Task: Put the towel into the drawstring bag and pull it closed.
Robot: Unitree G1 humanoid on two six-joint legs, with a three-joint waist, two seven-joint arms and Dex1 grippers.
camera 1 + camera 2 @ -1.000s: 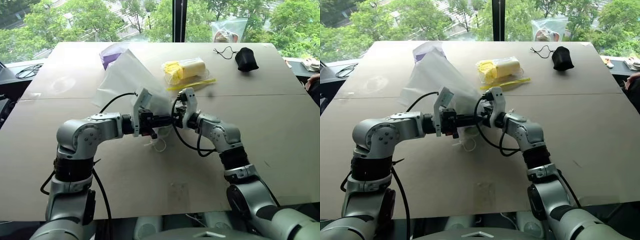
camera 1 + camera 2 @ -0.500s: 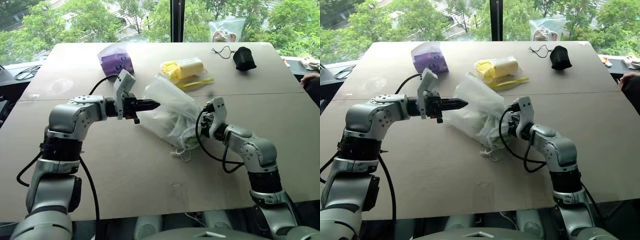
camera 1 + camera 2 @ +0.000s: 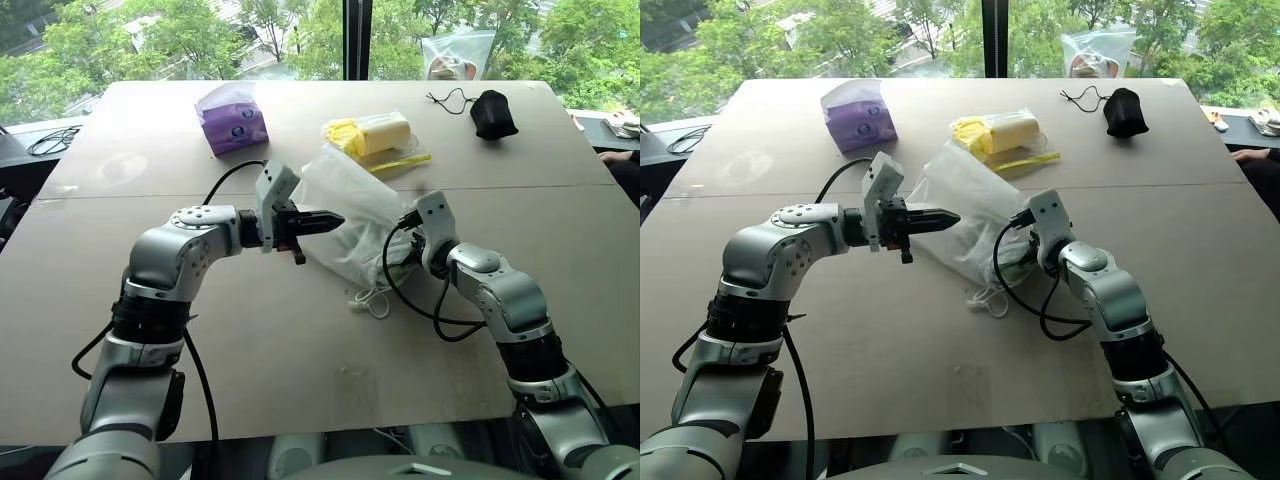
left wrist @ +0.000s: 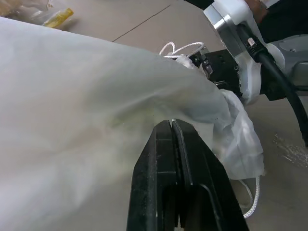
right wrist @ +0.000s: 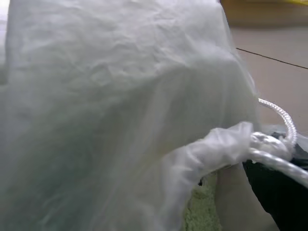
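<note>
The thin white drawstring bag lies puffed up on the table. The green towel is inside it. Its white cords trail loose.

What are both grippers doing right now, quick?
Left gripper: shut, empty, tips above the bag.
Right gripper: at the bag's mouth by the cords; open.

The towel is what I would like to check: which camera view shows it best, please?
The right wrist view: the towel shows as bare green terry at the gathered mouth of the drawstring bag. The left wrist view gives only a yellowish tint through the fabric, and the two head views a faint greenish shade inside the bag.
</note>
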